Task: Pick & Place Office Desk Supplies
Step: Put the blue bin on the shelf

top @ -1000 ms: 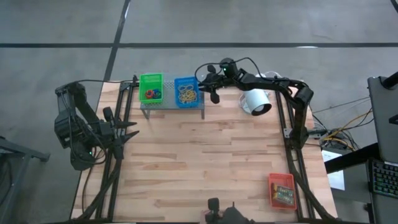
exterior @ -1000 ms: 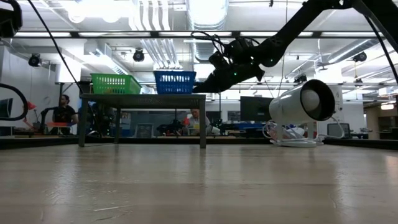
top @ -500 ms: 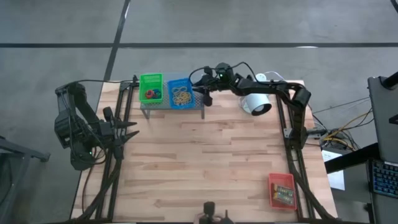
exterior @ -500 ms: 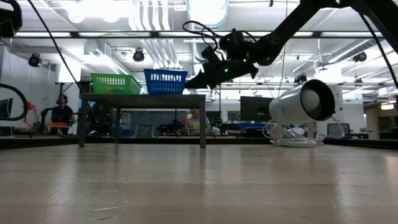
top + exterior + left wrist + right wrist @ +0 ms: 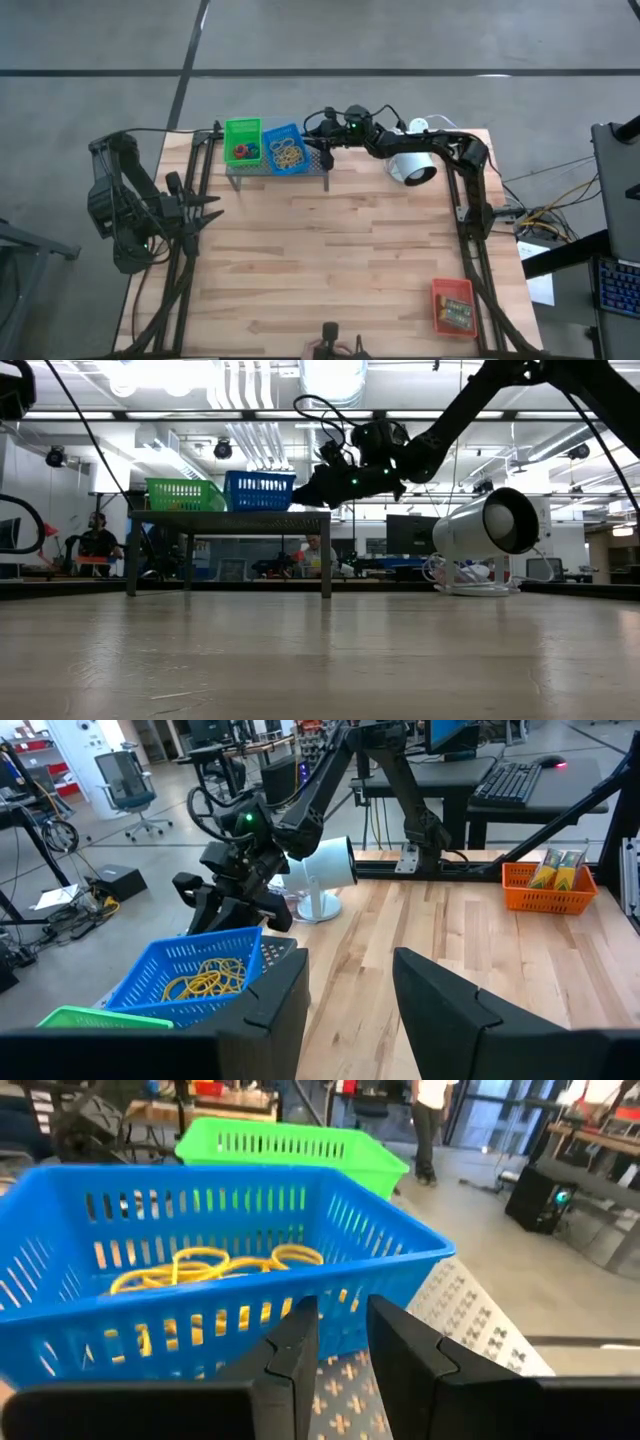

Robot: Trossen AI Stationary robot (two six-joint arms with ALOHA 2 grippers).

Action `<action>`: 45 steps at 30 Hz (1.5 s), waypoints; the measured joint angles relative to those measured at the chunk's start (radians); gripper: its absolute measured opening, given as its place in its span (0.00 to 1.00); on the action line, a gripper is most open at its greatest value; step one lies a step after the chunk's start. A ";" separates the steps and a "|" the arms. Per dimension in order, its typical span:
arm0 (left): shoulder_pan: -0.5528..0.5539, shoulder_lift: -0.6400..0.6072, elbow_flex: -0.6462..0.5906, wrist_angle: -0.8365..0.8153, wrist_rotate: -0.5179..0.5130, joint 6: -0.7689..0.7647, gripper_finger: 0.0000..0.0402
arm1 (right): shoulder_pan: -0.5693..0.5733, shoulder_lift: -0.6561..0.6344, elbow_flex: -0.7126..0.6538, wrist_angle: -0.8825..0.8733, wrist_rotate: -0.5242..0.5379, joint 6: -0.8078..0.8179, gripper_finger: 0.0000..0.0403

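In the upper middle of the high view, the right gripper [image 5: 322,150] pushes against the side wall of the blue plastic tray [image 5: 285,148], which holds thin tan rubber bands [image 5: 215,1266]. The tray sits on the grey metal shelf [image 5: 277,172], touching the green plastic tray [image 5: 242,140]. At far left, the left gripper [image 5: 210,212] waits with fingers apart, holding nothing.

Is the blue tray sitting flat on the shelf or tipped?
Flat. The blue tray sits level on the grey shelf, turned at an angle, with no side raised.
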 joint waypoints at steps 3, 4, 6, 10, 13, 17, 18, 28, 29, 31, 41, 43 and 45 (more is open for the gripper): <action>0.000 0.000 0.000 0.000 0.000 0.000 0.38 | 0.004 0.001 0.000 0.015 0.001 0.006 0.21; 0.000 0.000 0.000 0.000 0.000 0.000 0.38 | 0.003 0.001 0.000 0.011 0.001 0.004 0.21; 0.000 0.000 0.000 0.000 0.000 0.000 0.38 | 0.002 -0.002 0.000 -0.019 0.004 0.003 0.21; 0.000 0.000 0.000 0.000 0.000 0.000 0.38 | -0.015 -0.035 0.000 -0.127 0.024 0.002 0.21; 0.000 0.000 0.000 0.000 0.000 0.000 0.38 | -0.022 -0.075 0.000 -0.251 0.027 -0.001 0.21; 0.000 0.000 0.000 0.000 0.000 0.000 0.38 | -0.011 -0.135 0.000 -0.410 0.023 -0.039 0.21; 0.000 0.000 0.000 0.000 0.000 0.000 0.38 | -0.006 -0.149 0.000 -0.447 0.022 -0.053 0.21; 0.000 0.000 0.000 0.000 0.000 0.000 0.38 | 0.058 -0.164 -0.042 -0.516 0.019 -0.147 0.21; 0.000 0.000 0.000 0.000 0.000 0.000 0.38 | 0.063 -0.165 -0.051 -0.499 0.019 -0.142 0.21; 0.000 0.000 0.000 0.000 0.000 0.000 0.38 | 0.069 -0.168 -0.080 -0.453 0.018 -0.122 0.21; 0.000 0.000 0.000 0.000 0.000 0.000 0.38 | 0.107 -0.166 -0.246 -0.037 0.017 -0.055 0.21; 0.000 0.000 0.000 0.000 0.000 0.000 0.38 | 0.108 -0.169 -0.256 -0.034 0.027 -0.056 0.21; 0.000 0.000 0.000 0.000 0.000 0.000 0.38 | 0.109 -0.176 -0.262 -0.039 0.035 -0.052 0.21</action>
